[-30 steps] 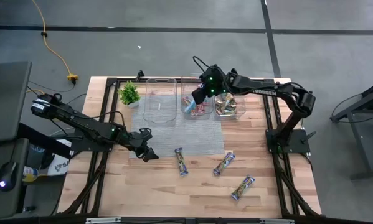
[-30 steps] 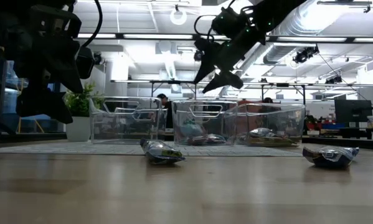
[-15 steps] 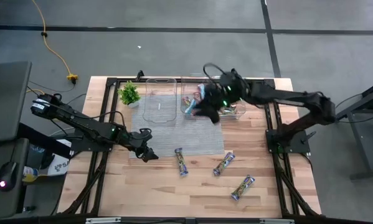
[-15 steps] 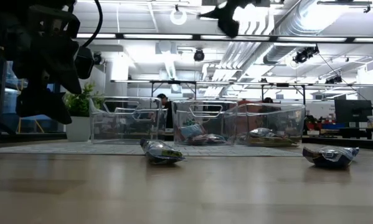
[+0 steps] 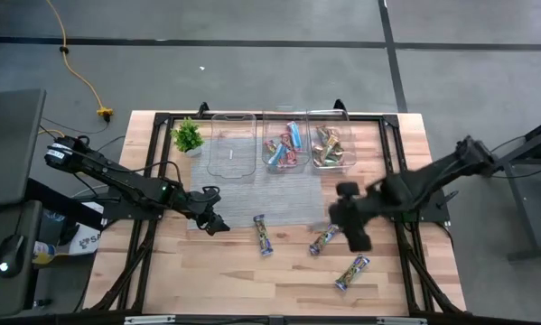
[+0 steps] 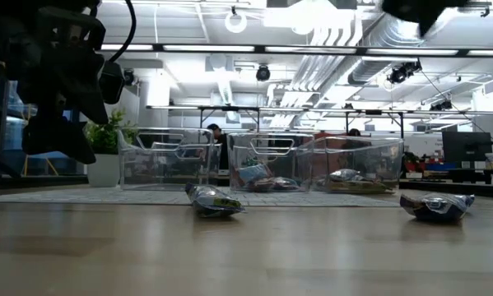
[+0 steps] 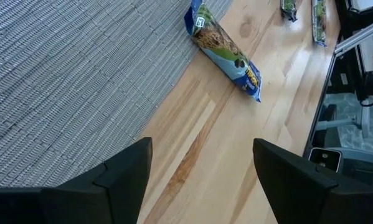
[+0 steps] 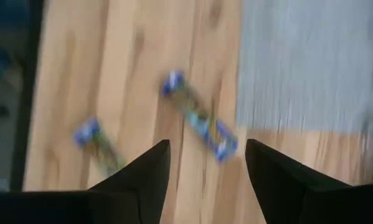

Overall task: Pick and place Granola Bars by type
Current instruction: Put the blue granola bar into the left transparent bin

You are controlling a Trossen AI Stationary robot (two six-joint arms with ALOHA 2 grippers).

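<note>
High view: three Granola Bars [image 5: 265, 234] lie loose on the table [image 5: 234, 271] — right end effector [image 5: 353, 230] hovers over them, spread and empty; left end effector [image 5: 214, 221] also spread.

Two dark, jointed arms with black cables; each gripper [image 7: 202, 180] [image 8: 205, 180] has two dark, angular fingers.

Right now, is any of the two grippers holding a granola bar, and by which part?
No, nothing is held. The left gripper and the right gripper both have open, empty jaws above the table.
</note>
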